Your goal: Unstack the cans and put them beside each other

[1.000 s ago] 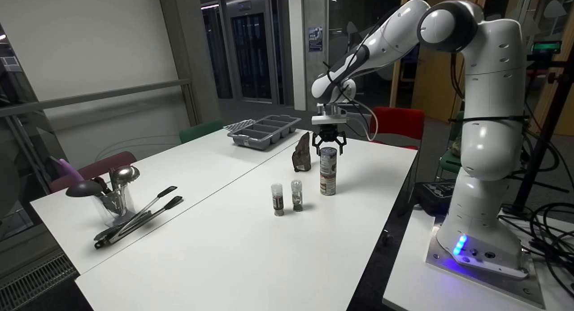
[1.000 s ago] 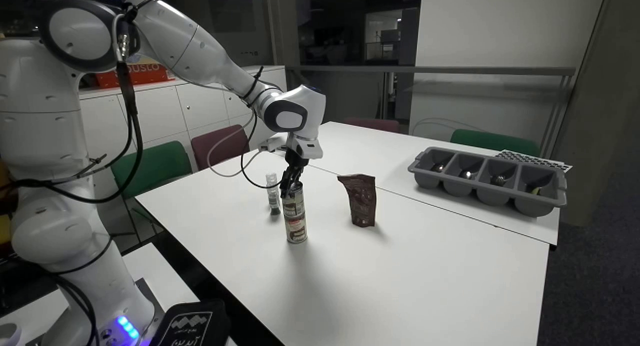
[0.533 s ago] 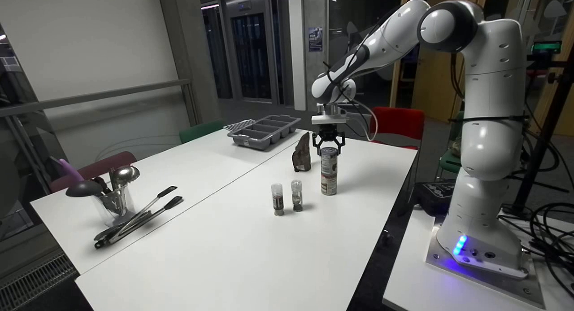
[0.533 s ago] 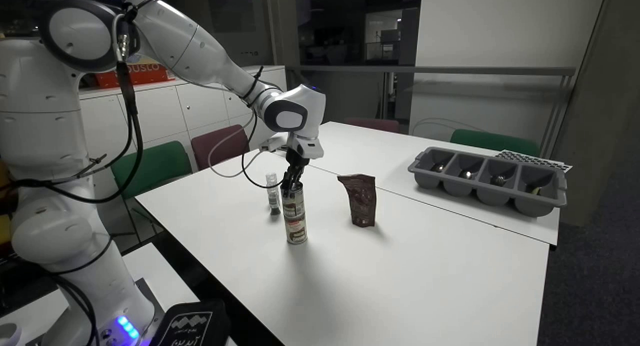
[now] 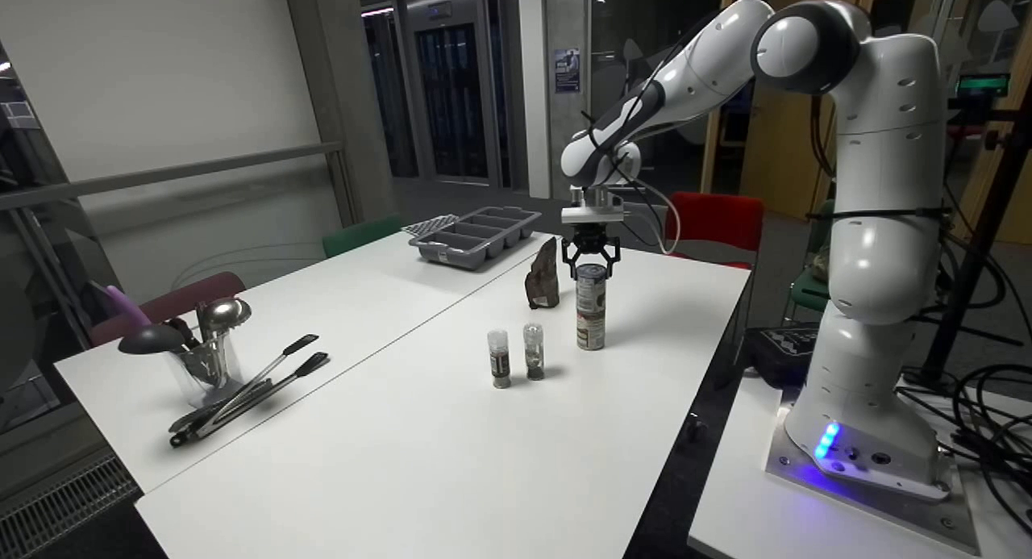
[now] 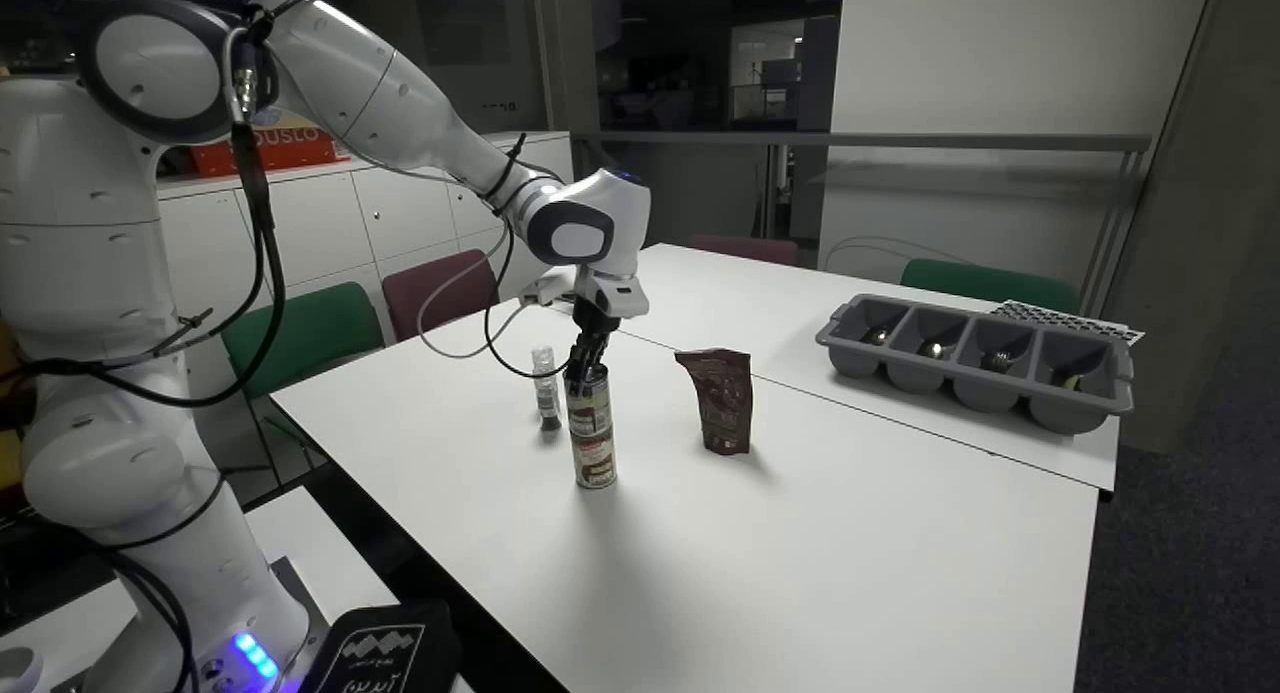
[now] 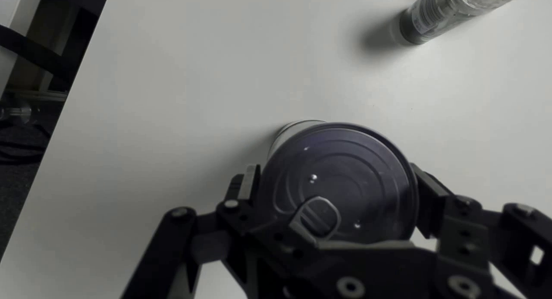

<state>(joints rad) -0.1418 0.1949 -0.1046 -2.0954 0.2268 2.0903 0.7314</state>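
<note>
The gripper (image 5: 592,275) is clamped on the upper can (image 5: 591,294), the lower can (image 5: 591,333) standing directly beneath; grasping looks done, unstacking and side-by-side placing remain.

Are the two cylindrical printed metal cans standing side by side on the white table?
No, in an exterior view the upper can stands on the lower can.

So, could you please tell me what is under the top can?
The bottom can, standing upright on the table, is directly under the top can. Its upper face is covered, so that cannot be seen.
</note>
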